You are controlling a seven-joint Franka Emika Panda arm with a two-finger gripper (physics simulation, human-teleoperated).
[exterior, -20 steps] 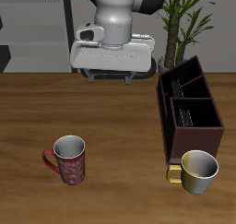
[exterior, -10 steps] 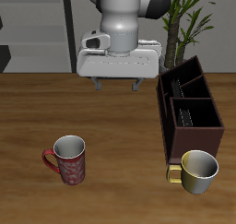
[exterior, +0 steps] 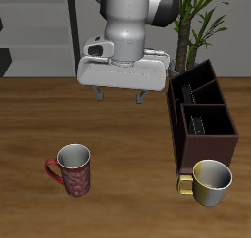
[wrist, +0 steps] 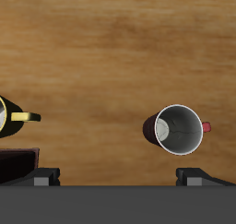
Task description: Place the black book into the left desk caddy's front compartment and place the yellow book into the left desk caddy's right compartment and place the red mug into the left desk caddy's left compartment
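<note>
Hangs high over the far middle of the surface [exterior: 127,134] with the end effector [exterior: 120,94] spread wide and holding nothing; in the wrist view shows the two finger ends, with bare wood between them.

Looks like the red mug step, at its very beginning: approach, no contact yet. Finds the red mug [exterior: 71,169] upright near the front edge, well apart from the left desk caddy [exterior: 201,119] and well apart from the end effector also. Sees the same mug from above in the wrist view [wrist: 178,129], mouth up, handle pointing sideways.

Shows something dark with pale lines inside one cell of the caddy, possibly the black book [exterior: 204,121], but cannot tell for sure. Finds no yellow book in either view, perhaps hidden behind the caddy walls.

For the next move, probably: travel toward the front edge until directly above the red mug, turn the wrist so that one finger goes inside the rim and one outside, away from the handle, then descend. Must not confuse with the cream mug [exterior: 209,181], just in front of the caddy. Later, should lift high enough to clear the tall caddy wall before lowering into the left compartment.
</note>
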